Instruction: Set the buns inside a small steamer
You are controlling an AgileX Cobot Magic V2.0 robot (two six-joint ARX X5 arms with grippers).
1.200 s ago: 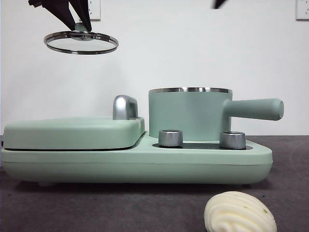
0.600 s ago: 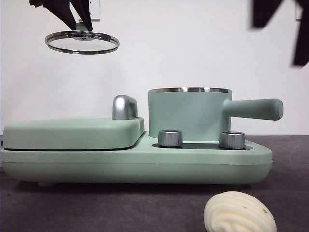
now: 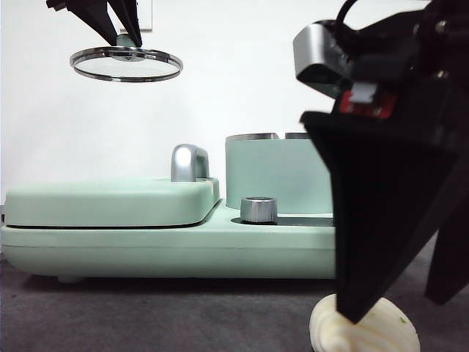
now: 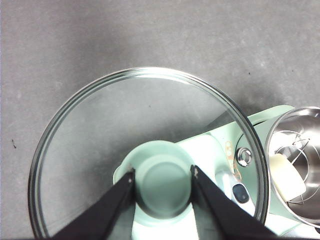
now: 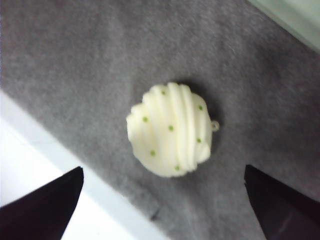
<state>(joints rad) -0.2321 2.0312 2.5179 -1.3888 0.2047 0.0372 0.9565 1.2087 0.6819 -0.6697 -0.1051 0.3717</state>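
Left wrist view shows you 1 bun point(image 4: 286, 176) already in the steamer point(image 4: 295, 165), left gripper point(image 4: 162, 176) clamping the lid point(image 4: 100, 130) aloft, right gripper point(image 5: 162, 200) spread over the ridged bun point(image 5: 171, 130).

The right gripper point(image 3: 399, 304) has swung down large at the near right, jaws spread over the ridged bun point(image 3: 364, 330), hiding the pot's handle.

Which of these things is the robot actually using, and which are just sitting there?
In use:
- ridged cream-white bun on the table, right claw open above it
- smooth cream-white bun inside the mint-green steamer pot
- steel-rimmed glass lid, held up by the left claw

Just there:
- flat mint-green grill section
- steel knob
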